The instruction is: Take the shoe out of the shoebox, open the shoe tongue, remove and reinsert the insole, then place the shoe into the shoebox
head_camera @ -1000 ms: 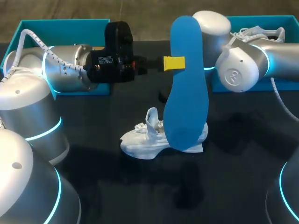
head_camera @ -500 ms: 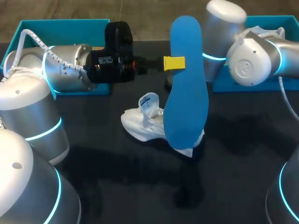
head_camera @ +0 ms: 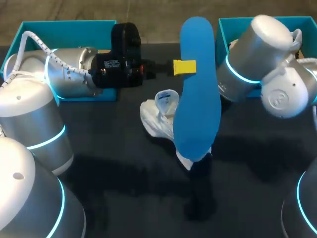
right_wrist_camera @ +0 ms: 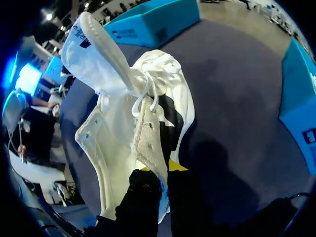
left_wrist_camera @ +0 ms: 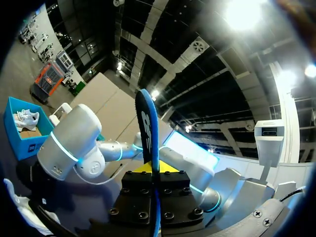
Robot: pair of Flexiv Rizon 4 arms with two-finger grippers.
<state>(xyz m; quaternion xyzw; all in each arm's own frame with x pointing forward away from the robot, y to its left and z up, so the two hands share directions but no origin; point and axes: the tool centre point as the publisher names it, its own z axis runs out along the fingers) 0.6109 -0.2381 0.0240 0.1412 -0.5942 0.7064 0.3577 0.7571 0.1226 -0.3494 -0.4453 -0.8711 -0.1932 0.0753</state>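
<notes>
My left gripper is shut on the long blue insole and holds it upright in the air above the table's middle. In the left wrist view the insole stands edge-on between the fingers of that gripper. The white shoe is tilted behind the insole, its tongue pulled up. My right gripper is shut on the collar edge of the shoe, whose opening faces the camera with the tongue folded outward. From the head view the right gripper itself is hidden behind the insole.
A teal shoebox stands at the back left behind my left arm. A second teal box at the back right holds another white shoe. The dark tabletop spreads across the front.
The shoe went from resting on the table to tipped up and turned, its tongue now pointing up. My right arm swung back toward the right. The left arm and the insole stayed still.
</notes>
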